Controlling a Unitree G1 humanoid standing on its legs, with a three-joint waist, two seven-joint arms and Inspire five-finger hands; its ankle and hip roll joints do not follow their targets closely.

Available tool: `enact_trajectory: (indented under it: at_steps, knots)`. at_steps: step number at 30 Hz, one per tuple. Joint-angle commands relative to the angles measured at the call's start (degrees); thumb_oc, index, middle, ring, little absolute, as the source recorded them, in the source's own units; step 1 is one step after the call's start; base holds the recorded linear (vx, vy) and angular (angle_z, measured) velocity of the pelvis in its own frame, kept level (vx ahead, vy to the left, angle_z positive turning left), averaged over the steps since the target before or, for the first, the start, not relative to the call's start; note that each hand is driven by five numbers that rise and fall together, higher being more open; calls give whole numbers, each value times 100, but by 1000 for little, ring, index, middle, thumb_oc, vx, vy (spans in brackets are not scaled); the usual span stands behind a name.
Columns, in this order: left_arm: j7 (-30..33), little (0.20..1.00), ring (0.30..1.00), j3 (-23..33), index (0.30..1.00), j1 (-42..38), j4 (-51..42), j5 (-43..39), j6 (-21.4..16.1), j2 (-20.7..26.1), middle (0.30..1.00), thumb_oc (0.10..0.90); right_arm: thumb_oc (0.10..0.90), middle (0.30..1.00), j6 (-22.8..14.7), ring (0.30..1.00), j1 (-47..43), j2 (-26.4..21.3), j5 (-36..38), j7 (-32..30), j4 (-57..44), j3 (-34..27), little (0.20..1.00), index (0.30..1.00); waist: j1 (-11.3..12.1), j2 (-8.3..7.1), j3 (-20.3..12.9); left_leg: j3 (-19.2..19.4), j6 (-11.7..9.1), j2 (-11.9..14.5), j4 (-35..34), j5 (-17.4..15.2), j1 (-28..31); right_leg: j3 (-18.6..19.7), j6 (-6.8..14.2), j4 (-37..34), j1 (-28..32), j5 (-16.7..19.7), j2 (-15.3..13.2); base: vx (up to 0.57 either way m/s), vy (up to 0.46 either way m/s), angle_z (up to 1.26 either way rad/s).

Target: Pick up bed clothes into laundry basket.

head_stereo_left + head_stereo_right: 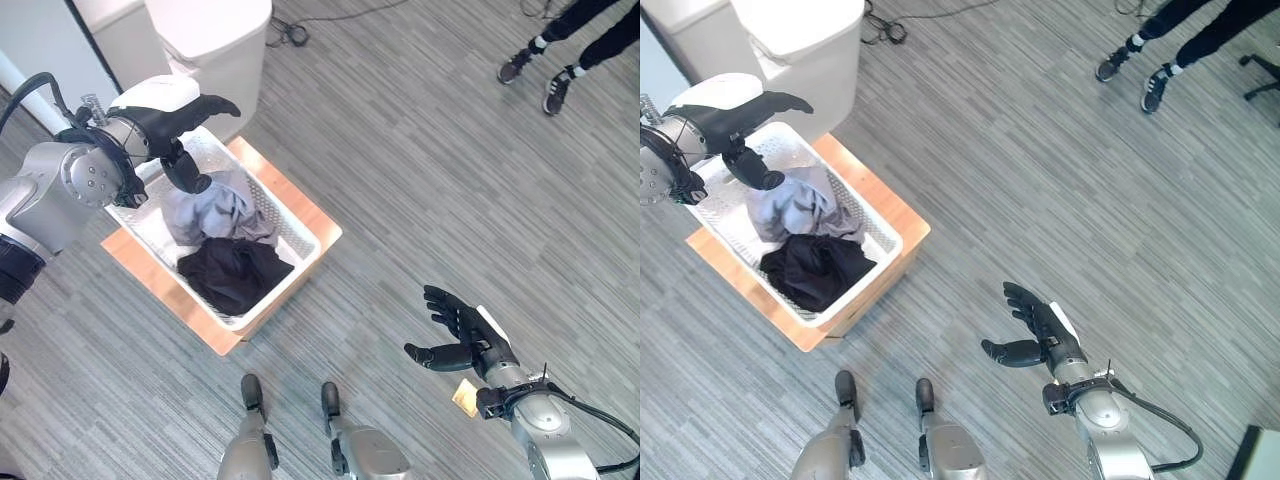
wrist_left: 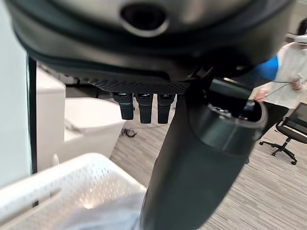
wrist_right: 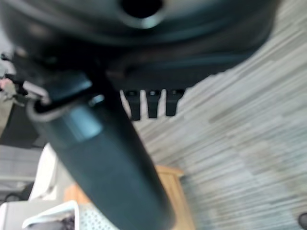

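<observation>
dropping the grey garment into the laundry basket

the left hand (image 1: 178,118) hangs over the white laundry basket (image 1: 305,236), fingers straight and apart, thumb pointing down above the grey garment (image 1: 208,212), which lies inside beside a black garment (image 1: 234,272). the basket sits on a wooden stand (image 1: 322,218) on the floor at about 10 o'clock. the right hand (image 1: 458,338) hovers at 5 o'clock, fingers spread, holding nothing. the drop looks finished; next the left arm should lift clear without snagging cloth.

A white perforated laundry basket (image 1: 305,240) sits on a wooden stand (image 1: 318,214) (its landmark). Inside lie crumpled grey bed clothes (image 1: 215,210) and a black garment (image 1: 233,273) beside them.
</observation>
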Motion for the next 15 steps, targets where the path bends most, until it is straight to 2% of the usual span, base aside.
enact_trajectory:
  at_steps: [1, 2, 3, 4, 5, 7, 8, 9, 10, 11, 12, 13, 14, 15]
  knots:
    - [285, 900, 900, 808, 900, -423, 0, -311, -301, 250, 900, 800, 800, 900, -270, 900, 269, -543, -63, -118, -312, -589, 900, 900, 114, 174, -651, 58, -150, 71, 38, -676, 379, 59, 663, 344, -458, -233, -443, 42, -10, 18]
    - [278, 900, 900, 918, 900, -295, -160, -412, -334, 328, 900, 800, 800, 900, -265, 900, 278, -528, -69, -106, -310, -598, 900, 900, 137, 212, -680, 33, -150, 64, 36, -682, 403, 42, 659, 339, -415, -244, -452, 44, -18, 13]
    - [522, 900, 900, 1308, 900, 37, -572, -628, -528, 504, 900, 800, 800, 900, -275, 900, 274, -492, -86, -113, -298, -642, 900, 900, 224, 239, -736, -17, -148, 45, 35, -692, 432, 15, 646, 344, -348, -284, -457, 44, -17, 9]
    - [526, 900, 900, 1406, 900, 141, -608, -624, -524, 518, 900, 800, 800, 900, -277, 900, 272, -513, -89, -112, -297, -636, 900, 900, 209, 254, -736, -17, -148, 43, 35, -694, 438, 15, 646, 345, -342, -288, -459, 50, -23, 9]
    - [701, 900, 900, 1874, 900, 566, -829, -916, -681, 556, 900, 800, 800, 900, -301, 900, 254, -487, -83, -143, -275, -645, 900, 900, 280, 266, -763, -49, -150, 38, 37, -698, 466, -1, 640, 359, -298, -316, -470, 39, -3, 14]
    - [663, 900, 900, 2680, 900, 1485, -1242, -1398, -875, 649, 900, 800, 800, 900, -338, 900, 292, -506, -64, -171, -267, -711, 900, 900, 331, 339, -828, -85, -149, 28, 34, -714, 524, -30, 632, 378, -231, -357, -479, 50, 4, 12]
    - [830, 900, 900, 3380, 900, 2171, -1335, -1758, -1007, 490, 900, 800, 800, 900, -362, 900, 305, -449, -68, -207, -238, -763, 900, 900, 415, 357, -868, -113, -146, 21, 36, -731, 560, -48, 614, 403, -191, -393, -483, 62, -5, 14]
    - [1058, 900, 900, 4560, 900, 3311, -1670, -2128, -1228, -148, 900, 800, 800, 900, -416, 900, 239, -348, -117, -334, -171, -817, 900, 900, 514, 383, -936, -168, -141, 9, 42, -759, 612, -74, 578, 464, -136, -457, -493, 50, -9, 11]
    - [1053, 900, 900, 4811, 900, 3579, -1777, -2110, -1211, -195, 900, 800, 800, 900, -418, 900, 237, -418, -124, -335, -175, -791, 900, 900, 464, 436, -943, -164, -140, 7, 42, -763, 624, -70, 578, 471, -130, -465, -495, 39, -14, 9]
    - [1143, 900, 900, 5497, 900, 4326, -2007, -2412, -1291, -881, 900, 800, 800, 900, -434, 900, 215, -389, -166, -378, -175, -768, 900, 900, 440, 468, -970, -189, -131, -1, 47, -785, 659, -78, 551, 502, -79, -514, -501, -10, -24, 7]
    - [1115, 900, 900, 5871, 900, 4952, -2153, -2873, -1294, -1806, 900, 800, 800, 900, -410, 900, 121, -303, -252, -503, -146, -745, 900, 900, 470, 469, -985, -222, -112, -9, 81, -772, 658, -89, 505, 554, -69, -523, -496, 35, -31, 17]
    - [1013, 900, 900, 6029, 900, 5440, -2363, -2888, -1170, -2322, 900, 800, 800, 900, -395, 900, 51, -302, -306, -570, -107, -700, 900, 900, 427, 510, -1071, -248, -105, -17, 59, -823, 702, -84, 484, 567, -23, -592, -491, 26, -25, 12]
    - [1014, 900, 900, 6053, 900, 5472, -2385, -2885, -1160, -2335, 900, 800, 800, 900, -395, 900, 51, -314, -305, -571, -107, -689, 900, 900, 413, 518, -1076, -250, -105, -16, 59, -824, 703, -87, 484, 568, -22, -594, -490, 39, -8, 6]
    - [1026, 900, 900, 6091, 900, 5830, -2548, -2926, -1178, -3000, 900, 800, 800, 900, -406, 900, -28, -207, -381, -652, -81, -702, 900, 900, 432, 518, -1100, -271, -81, -31, 99, -823, 725, -93, 444, 617, 6, -605, -493, 37, -1, 17]
